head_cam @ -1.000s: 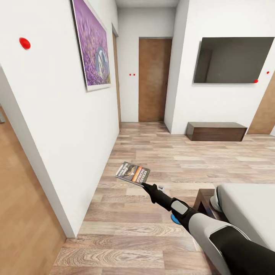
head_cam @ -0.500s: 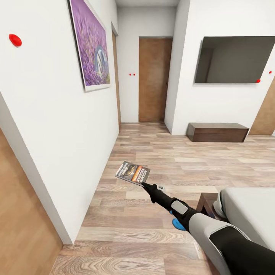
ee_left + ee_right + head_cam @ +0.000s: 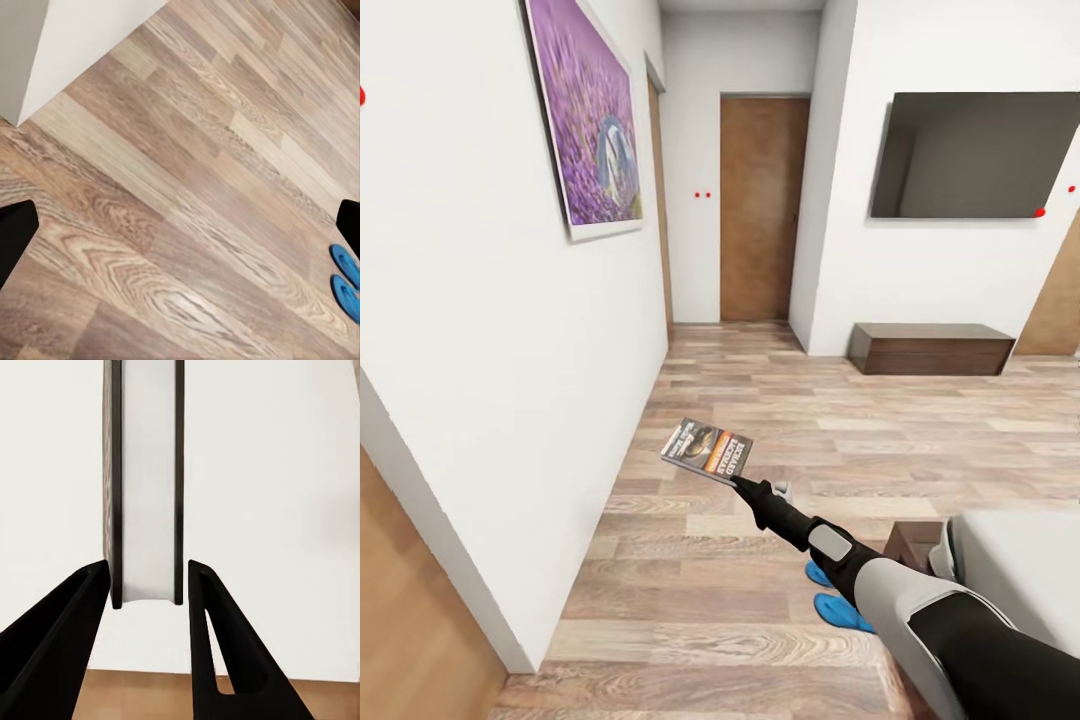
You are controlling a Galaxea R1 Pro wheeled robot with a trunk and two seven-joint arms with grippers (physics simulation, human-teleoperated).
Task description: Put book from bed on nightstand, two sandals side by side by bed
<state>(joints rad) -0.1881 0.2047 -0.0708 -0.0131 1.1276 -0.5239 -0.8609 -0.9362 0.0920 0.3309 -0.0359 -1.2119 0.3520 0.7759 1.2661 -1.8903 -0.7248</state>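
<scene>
1. The right arm reaches out over the light wood-plank floor (image 3: 760,400) with the fairly thick hardcover book (image 3: 707,451), grey-dark cover with an orange band, held flat out in front at the tip of the right gripper (image 3: 740,484). The book is airborne, well clear of the bed and of any furniture.

2. The right wrist view shows the grip itself: the two black fingers (image 3: 67,622) sit on either side of the book's pale page edge (image 3: 148,495), clamped on it. The head view alone would leave that unclear.

3. The step in hand, by my reading, is the carry: the book is off the light-grey mattress of the dark-framed bed (image 3: 1020,570) and not yet on a nightstand.

4. A corner of a dark-brown wooden piece (image 3: 916,545) shows just beside the bed (possibly a nightstand, too little of it visible to be sure). If it is, the next move calls for swinging the arm back towards it and lowering the book flat onto its top before letting go.

5. The two bright blue flat sandals (image 3: 838,600) lie on the floor near the bed, partly hidden behind the right forearm in the head view.

6. The left wrist view gives what the head view does not: the pair of sandals (image 3: 346,279) close together at the frame's edge. The left gripper's dark fingertips (image 3: 15,236) stand wide apart with nothing between them.

7. Far wall: brown door (image 3: 764,205), dark wall screen (image 3: 970,155), low dark cabinet (image 3: 930,348). A purple framed picture (image 3: 585,115) hangs nearer by.
</scene>
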